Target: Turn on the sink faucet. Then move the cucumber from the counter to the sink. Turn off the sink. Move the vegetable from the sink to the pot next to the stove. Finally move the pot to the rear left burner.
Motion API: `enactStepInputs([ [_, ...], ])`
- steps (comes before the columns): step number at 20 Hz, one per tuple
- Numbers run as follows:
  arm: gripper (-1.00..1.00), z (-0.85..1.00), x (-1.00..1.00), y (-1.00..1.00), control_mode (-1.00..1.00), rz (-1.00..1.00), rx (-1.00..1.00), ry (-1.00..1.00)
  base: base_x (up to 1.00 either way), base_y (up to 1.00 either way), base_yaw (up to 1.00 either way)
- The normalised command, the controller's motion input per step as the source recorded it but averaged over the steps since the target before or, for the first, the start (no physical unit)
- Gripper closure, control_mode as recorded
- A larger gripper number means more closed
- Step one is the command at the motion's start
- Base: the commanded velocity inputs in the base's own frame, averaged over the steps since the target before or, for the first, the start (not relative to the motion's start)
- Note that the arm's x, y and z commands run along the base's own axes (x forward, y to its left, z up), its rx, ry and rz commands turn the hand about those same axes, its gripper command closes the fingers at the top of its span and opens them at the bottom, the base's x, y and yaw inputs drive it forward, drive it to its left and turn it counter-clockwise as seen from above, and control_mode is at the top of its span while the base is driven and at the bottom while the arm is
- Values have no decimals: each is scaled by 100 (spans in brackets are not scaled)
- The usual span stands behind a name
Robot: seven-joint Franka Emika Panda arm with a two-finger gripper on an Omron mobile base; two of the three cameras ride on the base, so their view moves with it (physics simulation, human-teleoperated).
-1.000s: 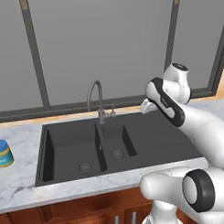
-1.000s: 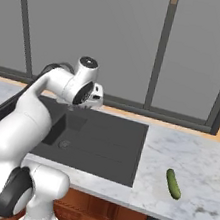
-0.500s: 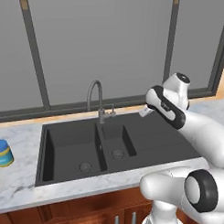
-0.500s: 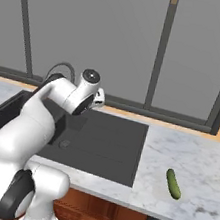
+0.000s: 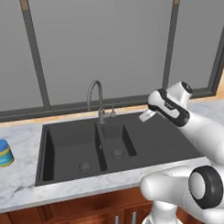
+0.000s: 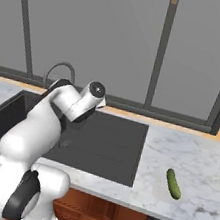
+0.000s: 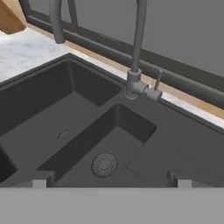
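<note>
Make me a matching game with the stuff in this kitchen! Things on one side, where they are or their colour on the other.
Things:
1. cucumber
2. sink faucet
3. can
4. gripper

Clues:
A. blue and yellow, on the counter left of the sink
B. green, lying on the counter right of the sink
C. open, hanging over the drainboard
D. grey, curved, behind the basins

Pairs: 1-B, 2-D, 3-A, 4-C

- Sink faucet (image 5: 96, 98): grey gooseneck, upright behind the basins.
- Sink (image 5: 69, 149): dark double basin.
- Cucumber (image 6: 173, 183): dark green, lying on the marble surface (image 6: 194, 166), well right of the sink.
</note>
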Motion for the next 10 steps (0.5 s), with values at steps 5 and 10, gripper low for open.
enactStepInputs([
  [5, -100, -11, 53, 0, -100, 10, 11, -12, 0, 0, 0],
  [10, -100, -1, 51, 0, -100, 7, 8, -6, 0, 0, 0],
])
